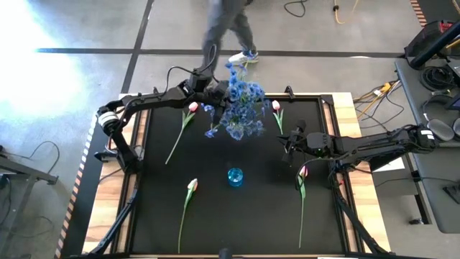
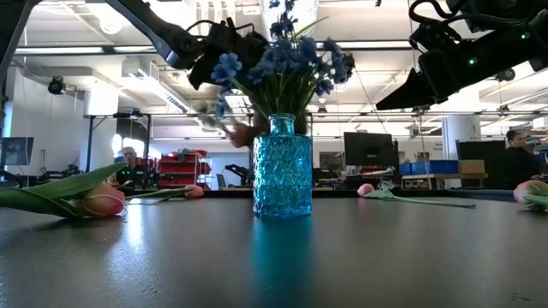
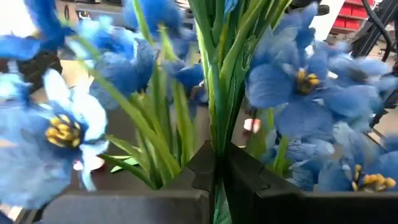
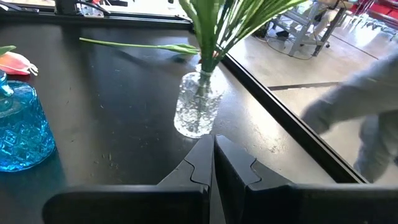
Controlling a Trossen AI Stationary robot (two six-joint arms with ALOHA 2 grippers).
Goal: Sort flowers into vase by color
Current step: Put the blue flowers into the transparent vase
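The left pincer (image 3: 214, 177) pinches the green stems of the blue flowers (image 1: 241, 104), blossoms crowding just beyond its tips. The right pincer (image 4: 213, 162) is pressed together with nothing in it; a clear vase (image 4: 198, 106) stands just ahead, a blue vase (image 4: 18, 127) beside, and tulips (image 1: 188, 193) lie on the table (image 1: 215, 162).

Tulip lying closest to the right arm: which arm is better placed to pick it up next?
Right. The right gripper hovers just beside that tulip and is shut with nothing visible in it. The left gripper is at the table's far side, shut on the blue flowers.
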